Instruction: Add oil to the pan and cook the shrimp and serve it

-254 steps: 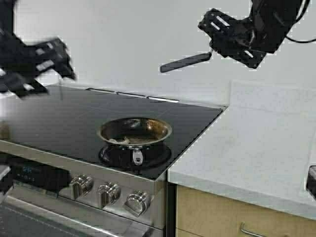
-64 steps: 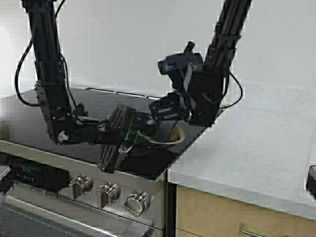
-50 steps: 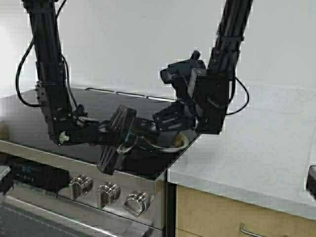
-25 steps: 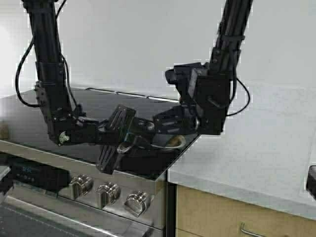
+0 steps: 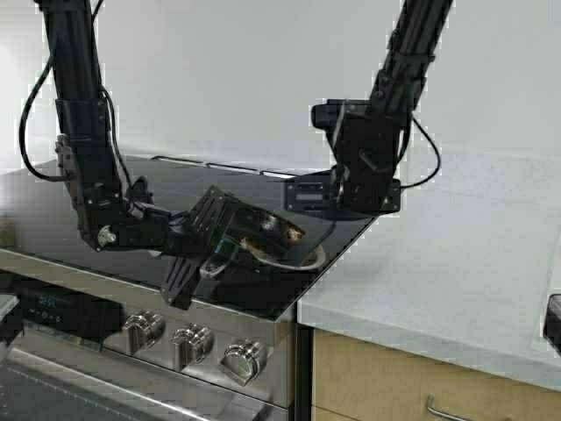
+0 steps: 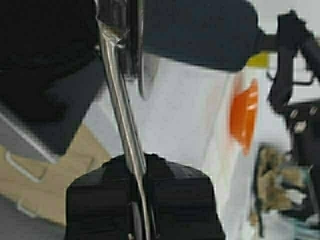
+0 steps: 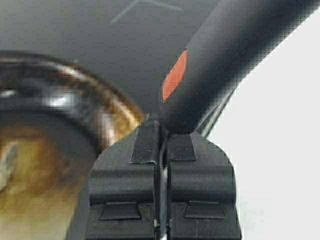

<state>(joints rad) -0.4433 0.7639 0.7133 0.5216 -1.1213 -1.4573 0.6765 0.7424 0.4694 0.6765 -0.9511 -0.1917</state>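
Note:
The steel pan [image 5: 279, 239] sits tilted at the front right of the black cooktop [image 5: 79, 206], its browned inside showing. My left gripper [image 5: 221, 254] is shut on the pan's thin steel handle [image 6: 122, 120]; the left wrist view shows its own gripper [image 6: 139, 161] closed round it. My right gripper [image 5: 291, 195] hovers just above the pan's far side, shut on a black spatula handle [image 7: 225, 45] with an orange-red spot. The pan [image 7: 65, 100] also shows in the right wrist view, with a pale piece, perhaps shrimp [image 7: 7, 161], inside. The oil jug is out of view.
Stove knobs [image 5: 193, 342] line the front panel below the pan. A white counter [image 5: 456, 263] runs to the right, with a wooden drawer [image 5: 394, 386] under it. An orange bowl [image 6: 244, 117] stands on the counter in the left wrist view.
Both arms came in from high up to the pan. Over the last second my right gripper rose and shifted right with the spatula, and the pan tipped in my left gripper.

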